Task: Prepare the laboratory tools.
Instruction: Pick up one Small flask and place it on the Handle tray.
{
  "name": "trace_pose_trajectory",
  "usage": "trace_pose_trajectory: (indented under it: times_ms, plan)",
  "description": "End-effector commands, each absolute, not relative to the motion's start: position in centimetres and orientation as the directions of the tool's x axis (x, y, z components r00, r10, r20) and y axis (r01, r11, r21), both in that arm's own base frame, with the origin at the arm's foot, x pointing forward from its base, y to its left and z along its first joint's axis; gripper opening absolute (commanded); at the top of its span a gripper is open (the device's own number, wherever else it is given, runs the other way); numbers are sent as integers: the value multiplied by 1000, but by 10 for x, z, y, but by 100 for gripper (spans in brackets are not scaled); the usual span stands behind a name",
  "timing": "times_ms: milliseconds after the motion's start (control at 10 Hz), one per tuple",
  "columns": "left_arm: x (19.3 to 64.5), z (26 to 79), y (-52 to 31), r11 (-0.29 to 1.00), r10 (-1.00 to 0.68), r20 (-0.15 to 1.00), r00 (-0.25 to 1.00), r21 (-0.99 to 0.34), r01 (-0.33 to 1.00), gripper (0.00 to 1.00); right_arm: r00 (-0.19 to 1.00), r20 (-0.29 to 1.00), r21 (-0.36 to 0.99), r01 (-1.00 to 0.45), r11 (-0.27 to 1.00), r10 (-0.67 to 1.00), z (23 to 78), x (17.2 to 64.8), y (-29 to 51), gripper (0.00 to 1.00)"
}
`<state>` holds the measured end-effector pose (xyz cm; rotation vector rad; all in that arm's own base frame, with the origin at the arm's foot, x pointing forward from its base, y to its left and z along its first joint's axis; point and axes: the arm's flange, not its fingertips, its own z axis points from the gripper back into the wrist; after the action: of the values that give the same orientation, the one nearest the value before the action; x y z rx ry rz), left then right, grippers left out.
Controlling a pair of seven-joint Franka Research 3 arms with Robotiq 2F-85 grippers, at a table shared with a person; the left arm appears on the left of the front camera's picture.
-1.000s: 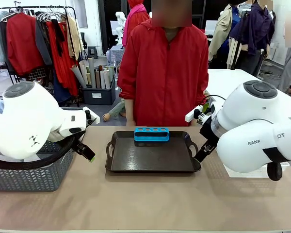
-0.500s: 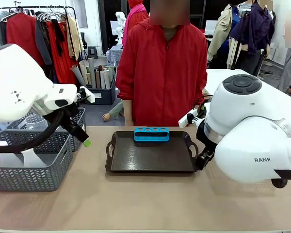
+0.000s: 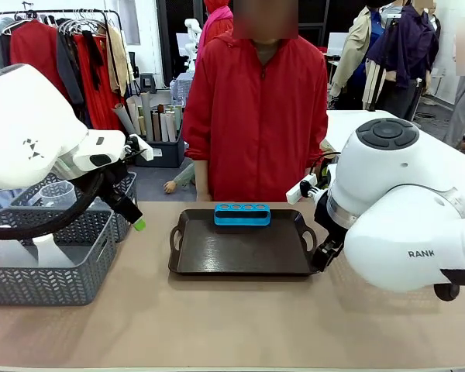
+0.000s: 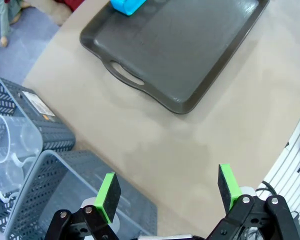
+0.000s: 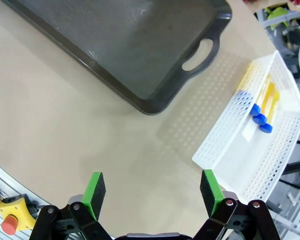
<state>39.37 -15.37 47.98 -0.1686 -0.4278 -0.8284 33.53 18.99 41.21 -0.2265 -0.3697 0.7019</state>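
Across table centre, a dark two-handled tray [image 3: 240, 252] carries the blue rack [image 3: 242, 215] at its far edge, four holes facing up. L. side: two grey mesh baskets [image 3: 54, 279]; the near one holds two translucent white conical flasks [image 3: 50, 252], the far one two clear measuring jugs [image 3: 60, 194]. R. side: white lattice bin [image 5: 230, 145] w/ yellow blue-capped tubes [image 5: 266, 97] lying inside. Left gripper [image 4: 168, 186] hangs over the near basket's edge and bare table, jaws wide apart, nothing held. Right gripper [image 5: 152, 187] is likewise spread and empty, betw. tray and bin. Tabletop [image 3: 232, 325]: tan, matte. Person in red jacket [image 3: 256, 116] stands opposite; clothes rail [image 3: 54, 54] behind.
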Motion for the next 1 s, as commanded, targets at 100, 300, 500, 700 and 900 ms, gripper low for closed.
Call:
trace_pose_trajectory:
  times_ms: [100, 300, 500, 700, 900]
  plan:
    - [391, 478, -150, 668, -669, 440, 599, 4, 744, 100, 703, 254, -324, -585, 743, 664, 412, 335, 190, 100]
    - [393, 483, -157, 643, -705, 406, 581, 22, 765, 100, 687, 331, -193, -622, 759, 647, 424, 347, 196, 100]
    - [394, 489, -159, 612, -716, 404, 570, -30, 790, 100, 672, 393, -96, -649, 755, 627, 435, 358, 199, 100]
    - [395, 509, -154, 543, -729, 428, 534, -113, 832, 100, 656, 467, -31, -658, 752, 593, 457, 358, 199, 100]
    - [398, 542, -145, 469, -753, 452, 478, -141, 872, 100, 625, 530, -4, -674, 739, 573, 499, 353, 193, 100]
